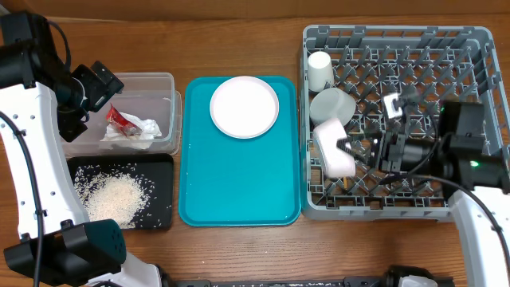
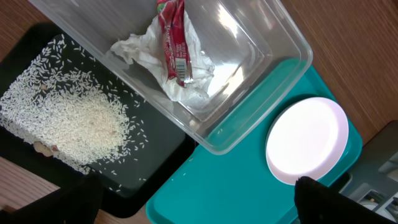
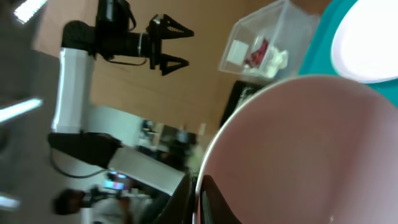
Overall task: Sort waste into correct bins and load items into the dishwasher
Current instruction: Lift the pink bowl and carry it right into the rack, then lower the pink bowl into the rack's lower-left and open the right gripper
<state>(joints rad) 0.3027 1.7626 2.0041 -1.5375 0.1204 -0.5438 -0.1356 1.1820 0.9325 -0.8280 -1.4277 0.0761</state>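
Surface [image 1: 239, 48] looks mostly sorted: napkin [image 1: 142, 130], wrapper [image 1: 119, 118] in tub [image 1: 159, 80], rice [image 1: 111, 195] in black tray [image 1: 163, 191], cup [image 1: 320, 70] in rack [image 1: 470, 44], my right pincer [image 1: 351, 149] clenched on a bowl [image 1: 335, 151] above the rack, left pincer [image 1: 107, 82] released, plate [image 1: 244, 106] not loaded yet.

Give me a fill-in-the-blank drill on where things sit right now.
The rice grains lie in the shallow ____ bin.
The plate rests on the ____ serving tray.
The right fingers are shut on a ____ above the rack.
Missing words: black; teal; bowl.
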